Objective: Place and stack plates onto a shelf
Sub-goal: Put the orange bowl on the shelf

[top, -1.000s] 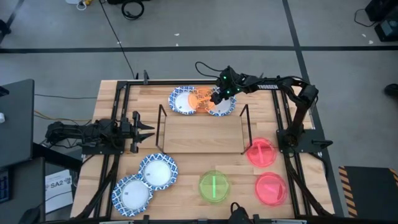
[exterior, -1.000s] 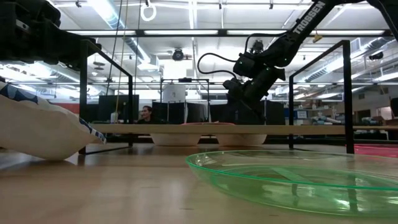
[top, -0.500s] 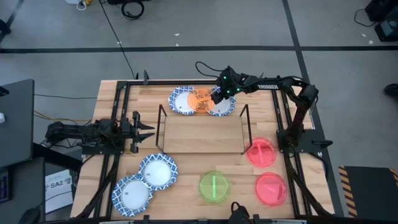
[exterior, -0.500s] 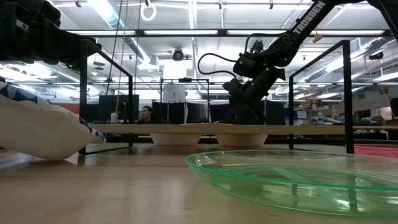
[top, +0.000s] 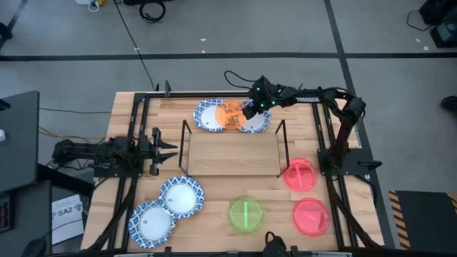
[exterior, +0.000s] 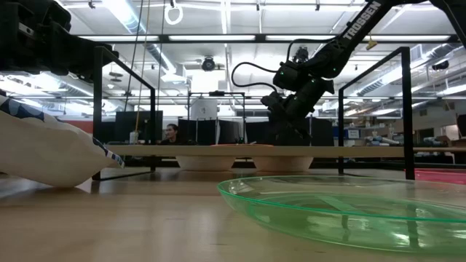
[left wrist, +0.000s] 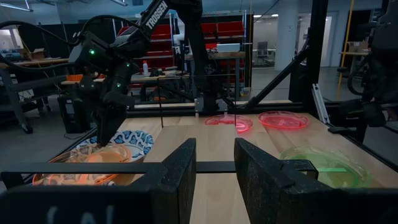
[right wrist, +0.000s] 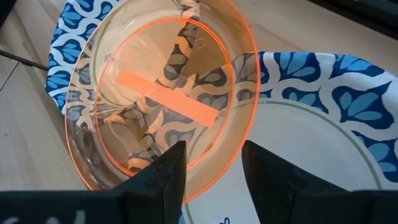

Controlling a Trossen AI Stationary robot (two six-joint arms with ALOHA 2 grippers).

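Note:
An orange plate [top: 230,114] lies at the table's far side, resting on two white plates with blue rims [top: 207,116] [top: 258,123]. My right gripper [right wrist: 214,165] slants down over its right edge, open. One finger stands over the plate's inside and the other outside its rim [right wrist: 235,151]. The shelf [top: 232,153], a low wooden board with wire ends, sits mid-table with nothing on it. My left gripper [left wrist: 214,155] waits open at the table's left [top: 170,150]. My right gripper stands astride the orange plate's rim [right wrist: 235,151] from above, slanting in from the table's right. I cannot tell whether either finger touches it. The plate lies flat on the two white plates.
Two more blue-rimmed white plates [top: 181,196] [top: 151,223] lie at the near left. A green plate [top: 245,213] is at the near middle, and two red plates [top: 298,174] [top: 311,216] are at the right. Black frame rails run along both table sides.

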